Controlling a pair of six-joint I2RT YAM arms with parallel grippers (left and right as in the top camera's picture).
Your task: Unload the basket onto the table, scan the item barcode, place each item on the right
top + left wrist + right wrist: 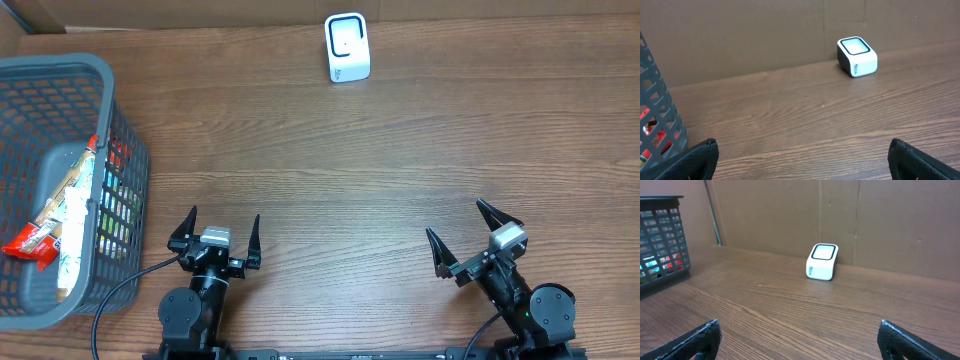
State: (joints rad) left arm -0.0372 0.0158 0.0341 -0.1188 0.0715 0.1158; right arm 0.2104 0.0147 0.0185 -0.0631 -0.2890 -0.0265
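Observation:
A small white barcode scanner [347, 47] stands at the table's far edge, also showing in the left wrist view as the scanner [856, 56] and in the right wrist view as the scanner [822, 262]. Packaged items [62, 212], among them a red-ended snack packet, lie inside the dark grey basket [122, 120] at the left. My left gripper [222, 231] rests near the front edge, open and empty. My right gripper [466, 233] sits at the front right, likewise open with nothing between its fingers. Both are far from the scanner and the items.
The basket [660, 120] fills the left side of the left wrist view and appears as the basket [662, 240] at the far left of the right wrist view. A brown cardboard wall [840, 215] backs the wooden table [350, 170].

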